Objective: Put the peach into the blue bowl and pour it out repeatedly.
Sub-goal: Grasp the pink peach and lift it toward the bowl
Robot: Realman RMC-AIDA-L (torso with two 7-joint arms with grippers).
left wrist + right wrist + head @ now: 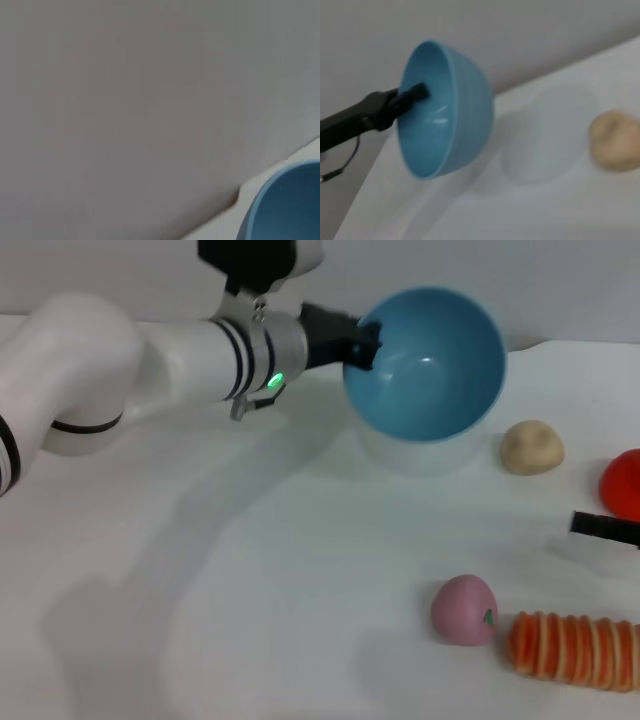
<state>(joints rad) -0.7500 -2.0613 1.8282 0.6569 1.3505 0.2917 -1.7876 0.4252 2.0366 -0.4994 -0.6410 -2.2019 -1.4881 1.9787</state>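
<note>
Left claw point(362, 343) is up in the upper middle of the head view, clamped on the near rim of the blue bowl point(430, 365), and the bowl is lifted off the worktop point(250, 570) and tipped partway, its mouth facing the camera. Nothing inside it. The peach point(464, 610) sits down at the lower right of the frame on the worktop, just beside a ridged orange item point(572, 648), well apart from the bowl. A beige lump point(532, 447) lies right of the bowl, and a red fruit point(624, 484) peeks in at the right edge. The right claw point(604, 527) shows only as a dark sliver at that edge; whether it is released or clenched, I cannot tell.

Risks from here: that pinch on a thin rim looks slight, so a quick swing back could twist the bowl loose. And the peach, being round, could roll away or nudge the orange item when picked.
</note>
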